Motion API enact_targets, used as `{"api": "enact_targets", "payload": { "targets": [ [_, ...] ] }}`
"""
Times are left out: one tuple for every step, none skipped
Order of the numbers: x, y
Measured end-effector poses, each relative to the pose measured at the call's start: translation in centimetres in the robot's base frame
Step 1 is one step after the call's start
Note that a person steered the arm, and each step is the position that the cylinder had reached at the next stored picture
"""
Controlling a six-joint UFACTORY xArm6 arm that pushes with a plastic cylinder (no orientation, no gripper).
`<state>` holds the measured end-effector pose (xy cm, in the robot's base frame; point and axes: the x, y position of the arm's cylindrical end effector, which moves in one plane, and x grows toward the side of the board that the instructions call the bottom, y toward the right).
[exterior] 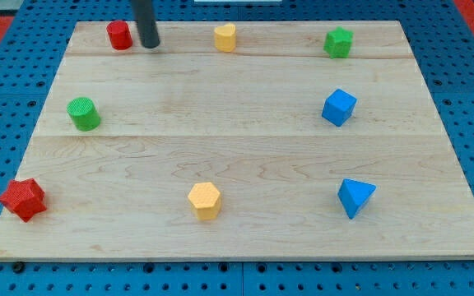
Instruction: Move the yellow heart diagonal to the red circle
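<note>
You see no writing or labels. My tip (pixel 150 45) rests on the surface (pixel 245 148) just right of the red circle (pixel 119 35), holding nothing. The yellow heart (pixel 225 37) sits near the view's top, right of my tip.

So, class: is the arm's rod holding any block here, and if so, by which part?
Nothing is held. My tip rests on the board just right of the red circle, left of the yellow heart; it can only push.

Your tip (pixel 151 45) stands just right of the red circle (pixel 119 35). Rightward, bare counter (pixel 245 148) separates it from the yellow heart (pixel 225 37); the green cylinder (pixel 83 113) stands below-left, well apart.
</note>
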<state>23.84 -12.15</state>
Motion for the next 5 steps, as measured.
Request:
{"api": "enact_targets", "payload": {
  "targets": [
    [-2.5, 4.5],
    [-4.6, 6.7],
    [-4.5, 6.8],
    [-4.5, 9.9],
    [-4.5, 16.1]
  ]
}}
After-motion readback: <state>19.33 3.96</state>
